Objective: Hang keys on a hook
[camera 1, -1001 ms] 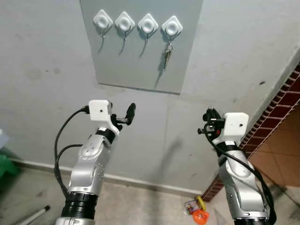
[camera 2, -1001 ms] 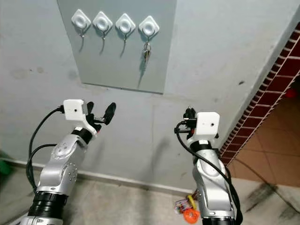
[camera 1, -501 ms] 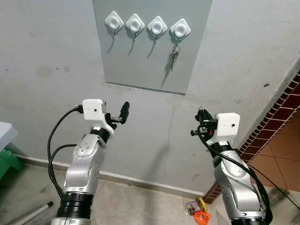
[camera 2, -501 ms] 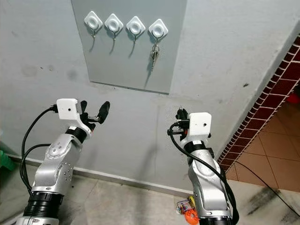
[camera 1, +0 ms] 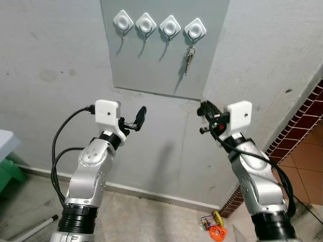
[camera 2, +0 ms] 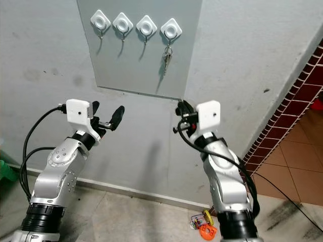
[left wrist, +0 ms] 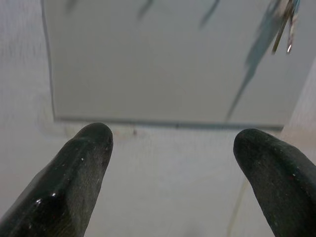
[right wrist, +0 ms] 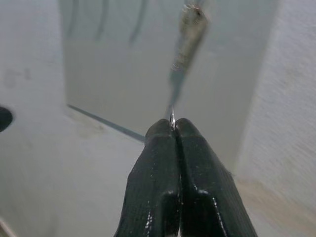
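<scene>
A small bunch of keys (camera 1: pixel 187 58) hangs from the rightmost of several white diamond-shaped hooks (camera 1: pixel 195 29) on a grey wall panel (camera 1: pixel 151 70). The other hooks (camera 1: pixel 145 23) carry nothing. My right gripper (camera 1: pixel 204 107) is raised just below the panel's lower right corner, well under the keys, with its fingers (right wrist: pixel 173 163) pressed shut. A tiny glint of metal shows at their tips; I cannot tell what it is. My left gripper (camera 1: pixel 135 120) is held up below the panel's lower left part, open, with nothing between its fingers (left wrist: pixel 79 168).
A red brick wall (camera 1: pixel 303 126) and tiled floor lie to the right. Small orange and yellow items (camera 1: pixel 214 228) lie on the floor by the wall's foot. A green object (camera 1: pixel 7 176) and a white rod (camera 1: pixel 30 232) are at the lower left.
The view shifted at first, then held. My right gripper rose and swung left toward the panel's lower edge. My left gripper moved slightly up and right. The keys stayed on their hook.
</scene>
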`<state>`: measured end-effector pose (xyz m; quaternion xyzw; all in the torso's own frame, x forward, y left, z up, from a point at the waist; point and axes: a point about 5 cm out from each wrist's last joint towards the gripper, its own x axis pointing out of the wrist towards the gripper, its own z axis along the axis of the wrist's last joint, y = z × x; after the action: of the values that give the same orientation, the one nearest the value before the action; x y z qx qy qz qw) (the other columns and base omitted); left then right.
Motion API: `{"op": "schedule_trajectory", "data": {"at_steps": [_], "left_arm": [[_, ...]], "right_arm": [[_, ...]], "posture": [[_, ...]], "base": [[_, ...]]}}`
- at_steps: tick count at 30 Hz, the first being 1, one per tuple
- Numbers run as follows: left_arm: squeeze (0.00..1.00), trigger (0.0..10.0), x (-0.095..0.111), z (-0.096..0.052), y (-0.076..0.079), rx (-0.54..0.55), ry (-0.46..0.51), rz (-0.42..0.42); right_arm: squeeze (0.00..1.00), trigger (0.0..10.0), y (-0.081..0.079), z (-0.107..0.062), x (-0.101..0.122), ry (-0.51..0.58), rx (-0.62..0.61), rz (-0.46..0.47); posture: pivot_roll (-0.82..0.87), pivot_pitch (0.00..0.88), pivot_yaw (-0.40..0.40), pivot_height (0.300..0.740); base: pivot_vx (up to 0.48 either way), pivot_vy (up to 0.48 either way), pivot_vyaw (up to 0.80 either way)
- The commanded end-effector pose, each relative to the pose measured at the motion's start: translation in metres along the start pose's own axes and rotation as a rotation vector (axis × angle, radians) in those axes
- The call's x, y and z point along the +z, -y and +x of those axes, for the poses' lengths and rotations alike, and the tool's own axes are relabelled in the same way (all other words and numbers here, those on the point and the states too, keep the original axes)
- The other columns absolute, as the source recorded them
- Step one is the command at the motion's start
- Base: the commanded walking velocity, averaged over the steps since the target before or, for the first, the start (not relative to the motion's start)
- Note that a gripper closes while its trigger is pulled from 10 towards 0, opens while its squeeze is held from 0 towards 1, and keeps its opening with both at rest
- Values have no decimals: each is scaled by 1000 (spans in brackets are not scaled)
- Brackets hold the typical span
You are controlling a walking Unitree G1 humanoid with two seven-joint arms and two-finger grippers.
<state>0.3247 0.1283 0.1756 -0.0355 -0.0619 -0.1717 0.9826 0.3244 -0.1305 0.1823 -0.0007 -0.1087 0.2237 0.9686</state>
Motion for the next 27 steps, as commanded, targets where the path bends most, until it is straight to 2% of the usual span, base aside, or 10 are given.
{"op": "schedule_trajectory", "data": {"at_steps": [1,2,10,20,27], "left_arm": [[0,10000,13,3,2,-22,27,20],[0,10000,20,5,5,-41,44,34],[0,10000,27,7,16,-90,54,38],[0,10000,30,9,20,-98,59,31],[0,10000,31,10,22,-104,58,27]], "right_arm": [[0,10000,1,7,5,6,30,5],[0,10000,1,17,11,18,70,5],[0,10000,-6,49,27,51,198,-15],[0,10000,-12,77,48,117,218,61],[0,10000,-9,92,57,150,188,124]], "posture": [[-60,0,-12,740],[-46,0,-21,740],[-35,0,-31,740],[-31,0,-35,740],[-31,0,-32,740]], "base": [[0,0,0],[0,0,0],[0,0,0],[0,0,0],[0,0,0]]}}
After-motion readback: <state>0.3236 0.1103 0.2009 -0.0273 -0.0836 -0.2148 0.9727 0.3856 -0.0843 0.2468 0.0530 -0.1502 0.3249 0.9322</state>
